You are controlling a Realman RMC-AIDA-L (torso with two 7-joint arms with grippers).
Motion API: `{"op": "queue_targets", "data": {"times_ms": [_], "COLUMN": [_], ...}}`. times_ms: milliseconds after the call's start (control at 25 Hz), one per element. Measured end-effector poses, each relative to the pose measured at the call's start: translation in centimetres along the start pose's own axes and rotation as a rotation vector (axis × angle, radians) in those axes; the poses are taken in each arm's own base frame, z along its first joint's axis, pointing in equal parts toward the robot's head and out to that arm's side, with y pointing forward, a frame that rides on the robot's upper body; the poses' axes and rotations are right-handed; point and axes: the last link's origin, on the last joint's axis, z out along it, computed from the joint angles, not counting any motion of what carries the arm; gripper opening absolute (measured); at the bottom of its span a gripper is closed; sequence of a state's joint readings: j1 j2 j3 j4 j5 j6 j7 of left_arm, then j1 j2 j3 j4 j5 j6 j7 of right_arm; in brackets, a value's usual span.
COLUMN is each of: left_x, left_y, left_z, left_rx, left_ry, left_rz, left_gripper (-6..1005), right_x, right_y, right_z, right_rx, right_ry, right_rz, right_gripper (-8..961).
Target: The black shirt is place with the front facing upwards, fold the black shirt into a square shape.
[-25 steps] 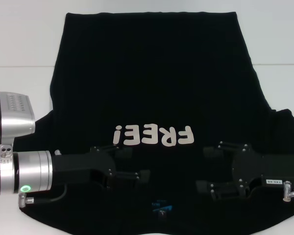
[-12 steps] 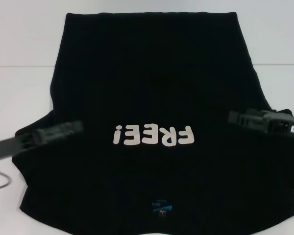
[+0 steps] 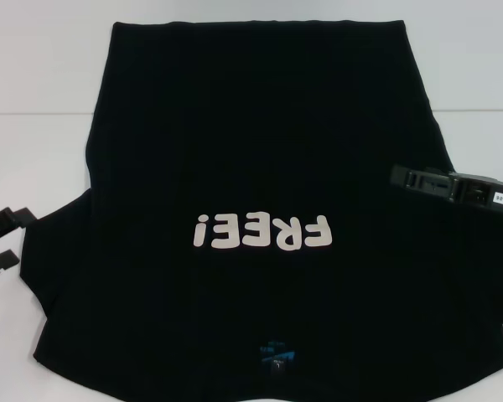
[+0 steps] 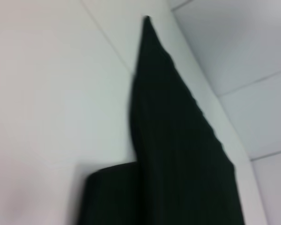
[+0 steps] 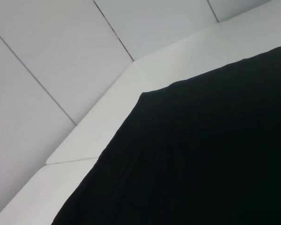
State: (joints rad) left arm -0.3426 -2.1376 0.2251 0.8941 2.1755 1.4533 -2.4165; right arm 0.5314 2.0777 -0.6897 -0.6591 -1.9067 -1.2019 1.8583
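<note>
The black shirt [image 3: 260,142] lies flat and front up on the white table [image 3: 33,84]. Its white letters "FREE!" [image 3: 262,232] sit mid-chest, and its blue neck label [image 3: 277,355] is at the near edge. My left gripper [image 3: 21,237] sits at the far left beside the left sleeve, open with nothing between its fingers. My right gripper [image 3: 402,178] reaches in from the right edge above the right sleeve area, seen edge-on. The left wrist view shows a shirt side edge and sleeve [image 4: 178,154]. A corner of the shirt [image 5: 215,154] fills the right wrist view.
White table shows on both sides of the shirt and beyond its far hem [image 3: 260,23]. The right wrist view shows the table's edge [image 5: 107,117] with pale wall panels [image 5: 47,56] past it.
Both arms have left the chest area near the collar and swung outward. The left one went to the left edge off the shirt. The right one went to the right and farther away.
</note>
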Motion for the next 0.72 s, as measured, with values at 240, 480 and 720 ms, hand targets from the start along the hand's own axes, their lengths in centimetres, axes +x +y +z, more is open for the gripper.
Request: {"op": "queue_targets", "data": {"times_ms": [240, 480, 720], "left_x": [-0.4, -0.2, 0.3], "left_y": [-1.5, -1.8, -1.1], "left_z": [0.8, 1.7, 2.7], "left_rx": [0.053, 0.071, 0.049], "left_ry": [0.027, 0.056, 0.076], "left_rz": [-0.048, 0.014, 0.209], "left_gripper": [881, 875, 871], "right_x": [-0.1, -0.2, 0.0], "right_y": [0.3, 0.3, 0.3], "right_z": [0.5, 0.6, 0.7], "right_rx": [-0.004, -0.002, -0.004], "right_ry": [0.000, 0.000, 0.003], "right_rz": [-0.003, -0.004, 0.004], "right_gripper": [945, 945, 944]}}
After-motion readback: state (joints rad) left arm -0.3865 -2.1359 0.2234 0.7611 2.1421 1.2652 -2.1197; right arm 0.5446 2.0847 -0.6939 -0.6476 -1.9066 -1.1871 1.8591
